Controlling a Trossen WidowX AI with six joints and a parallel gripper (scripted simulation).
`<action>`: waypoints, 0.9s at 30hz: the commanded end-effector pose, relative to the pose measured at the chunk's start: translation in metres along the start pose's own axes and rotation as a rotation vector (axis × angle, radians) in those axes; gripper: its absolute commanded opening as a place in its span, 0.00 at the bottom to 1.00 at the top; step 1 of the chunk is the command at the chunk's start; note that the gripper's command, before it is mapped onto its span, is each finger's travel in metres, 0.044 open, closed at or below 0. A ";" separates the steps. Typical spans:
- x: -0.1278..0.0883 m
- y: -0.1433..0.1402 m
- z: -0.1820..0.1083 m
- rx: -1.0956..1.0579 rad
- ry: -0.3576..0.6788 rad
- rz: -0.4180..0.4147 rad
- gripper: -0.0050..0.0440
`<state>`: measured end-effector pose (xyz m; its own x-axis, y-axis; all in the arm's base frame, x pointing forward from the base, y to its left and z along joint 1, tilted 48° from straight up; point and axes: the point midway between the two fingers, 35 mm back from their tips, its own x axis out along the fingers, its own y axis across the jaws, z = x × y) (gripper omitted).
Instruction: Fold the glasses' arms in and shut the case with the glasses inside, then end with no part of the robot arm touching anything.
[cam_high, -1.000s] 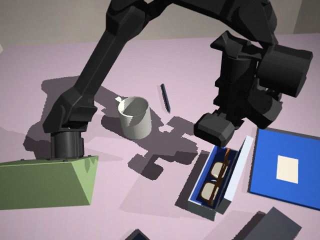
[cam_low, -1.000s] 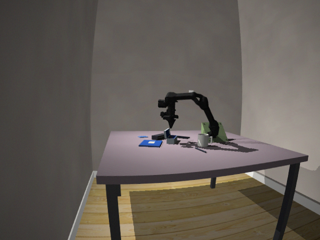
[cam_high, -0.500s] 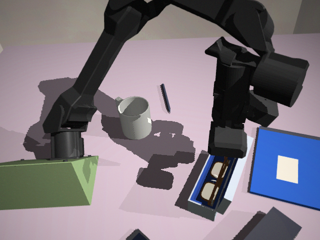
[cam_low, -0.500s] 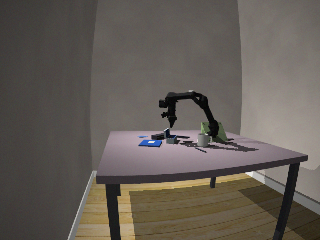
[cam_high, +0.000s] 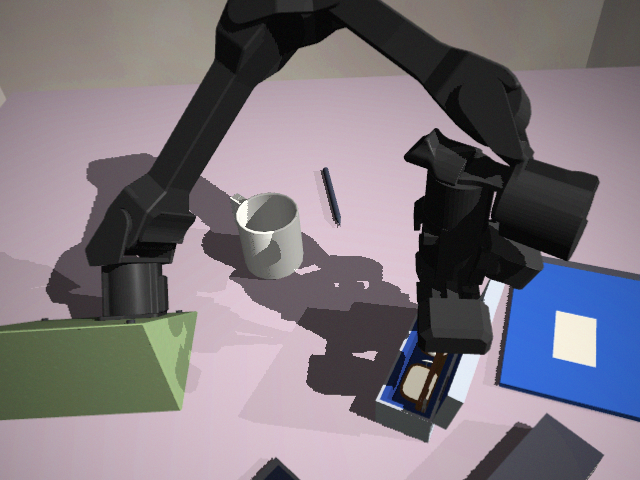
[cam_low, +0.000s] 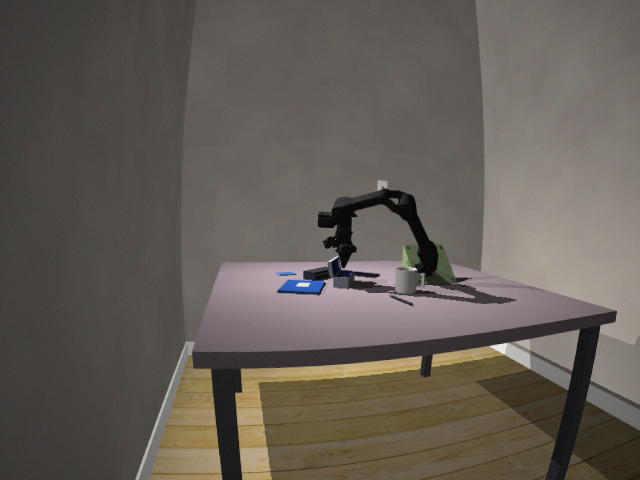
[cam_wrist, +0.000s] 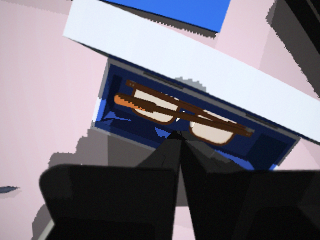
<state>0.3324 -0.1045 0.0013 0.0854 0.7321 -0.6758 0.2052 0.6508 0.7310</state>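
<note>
The glasses case stands open on the table, grey outside and dark blue inside. Its white lid stands up along the far side. The brown glasses lie inside, and both arms lie across the lenses. My gripper is shut and empty. It points down into the case, with its tips just at the near rim of the glasses. I cannot tell whether they touch. In the top view the gripper body hides the tips and the far end of the case.
A white mug and a dark pen lie left of the case. A blue book lies right of the lid. A dark grey block is at the front. The arm's green base is at the left.
</note>
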 end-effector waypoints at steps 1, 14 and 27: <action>0.006 0.001 -0.001 0.000 -0.004 0.001 0.10; 0.017 -0.006 -0.003 0.000 -0.004 0.001 0.10; 0.020 -0.004 -0.002 0.000 -0.004 0.001 0.10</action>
<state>0.3297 -0.0938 -0.0164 0.0881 0.7308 -0.6768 0.2059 0.6515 0.7302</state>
